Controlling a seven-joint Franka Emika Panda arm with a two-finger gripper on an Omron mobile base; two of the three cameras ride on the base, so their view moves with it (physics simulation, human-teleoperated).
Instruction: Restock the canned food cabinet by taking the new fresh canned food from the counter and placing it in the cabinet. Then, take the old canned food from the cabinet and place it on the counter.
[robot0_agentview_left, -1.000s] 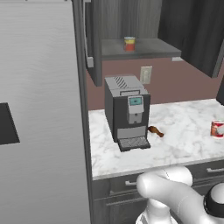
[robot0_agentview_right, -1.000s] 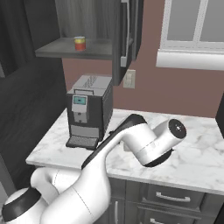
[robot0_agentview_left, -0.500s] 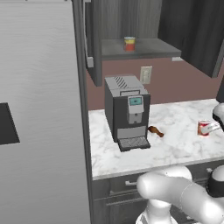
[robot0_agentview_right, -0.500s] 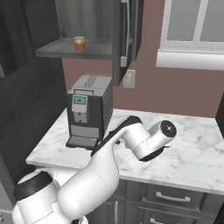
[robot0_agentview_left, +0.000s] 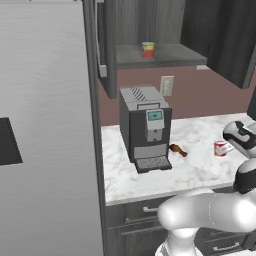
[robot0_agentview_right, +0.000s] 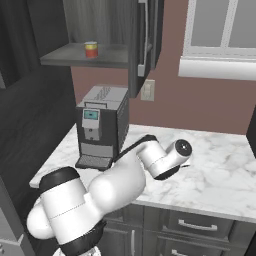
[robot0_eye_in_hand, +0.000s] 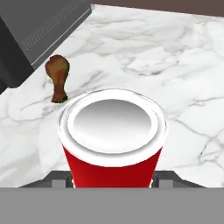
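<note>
I have the two-finger gripper (robot0_eye_in_hand: 113, 183) clamped on the small bright red can with the light rim (robot0_eye_in_hand: 112, 139); in the hand view the can sits squarely between the two dark finger tips, its silvery lid facing up at me and its red wall running down into the jaws. The jaws are closed against the can's sides, one tip at each flank. From the left base view the same red can, white patch showing (robot0_agentview_left: 220, 148), is upright over the white marble-look counter with grey veins (robot0_agentview_left: 200, 165), with the hand right beside it at the picture's edge; I cannot tell from there whether its base touches the stone.

Beyond the jaws and off to one side, a small brown chicken drumstick (robot0_eye_in_hand: 57, 75) lies on the marble, near the can but apart from it. Further out on that same side stands the dark grey boxy coffee machine with a small blue screen (robot0_agentview_left: 145, 127), its corner cutting into the top of the hand view.

Well above the jaws and far from them, the small short can with the yellow-and-red label (robot0_agentview_left: 148, 50) stands upright on the flat grey shelf of the dark grey wood-grain wall cabinet (robot0_agentview_left: 165, 54), doors open. In the right base view that yellow-and-red can (robot0_agentview_right: 91, 49) sits toward the shelf's front.
</note>
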